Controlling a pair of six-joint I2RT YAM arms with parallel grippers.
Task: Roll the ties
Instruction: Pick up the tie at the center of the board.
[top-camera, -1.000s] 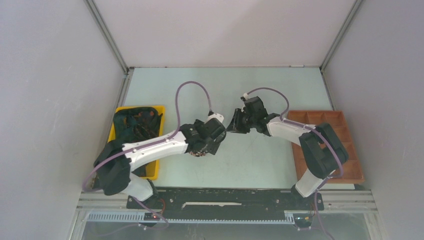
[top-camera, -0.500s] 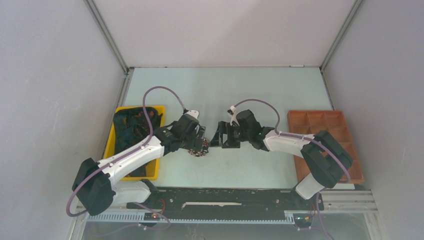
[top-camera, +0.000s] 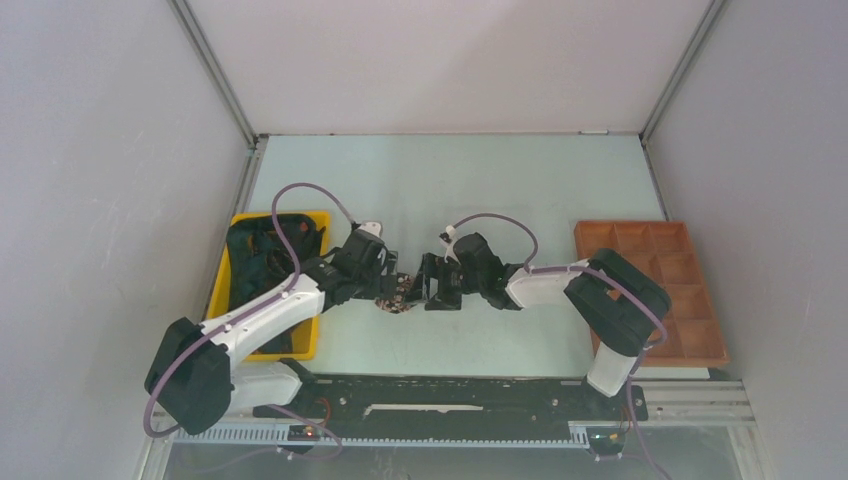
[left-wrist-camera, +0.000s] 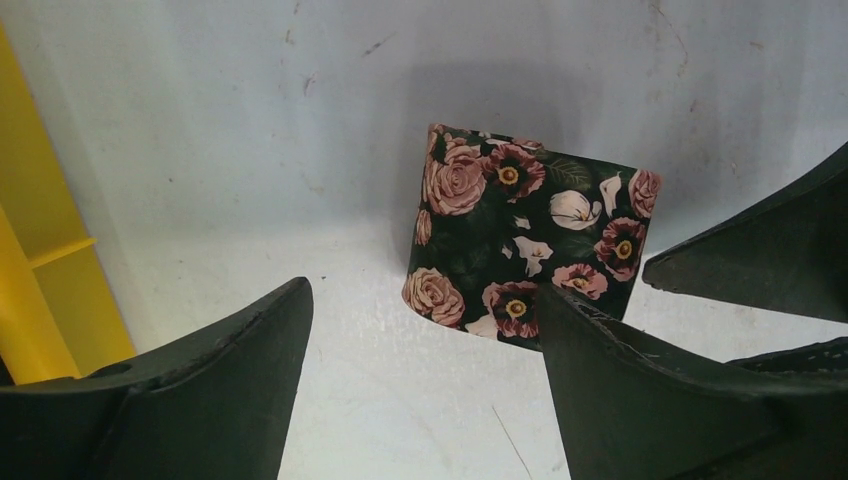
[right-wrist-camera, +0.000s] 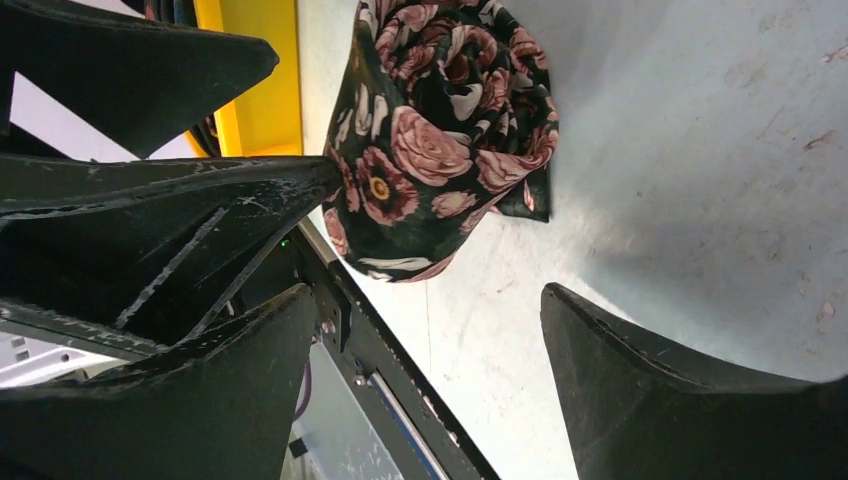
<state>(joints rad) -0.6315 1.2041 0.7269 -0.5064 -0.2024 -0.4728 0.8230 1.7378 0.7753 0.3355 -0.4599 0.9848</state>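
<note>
Left gripper: jaws spread wide, gripping nothing; the rolled tie stands on the table just ahead of its fingertips.
Right gripper: jaws likewise wide apart and empty, facing the left gripper across the same roll.
Rolled tie: black fabric with pink roses, wound into a short coil, on the pale table between the two grippers.
Yellow bin: left of the roll, holding more dark ties.
Brown compartment tray: far right.

Left gripper and right gripper, both spread wide, tips close together.
</note>
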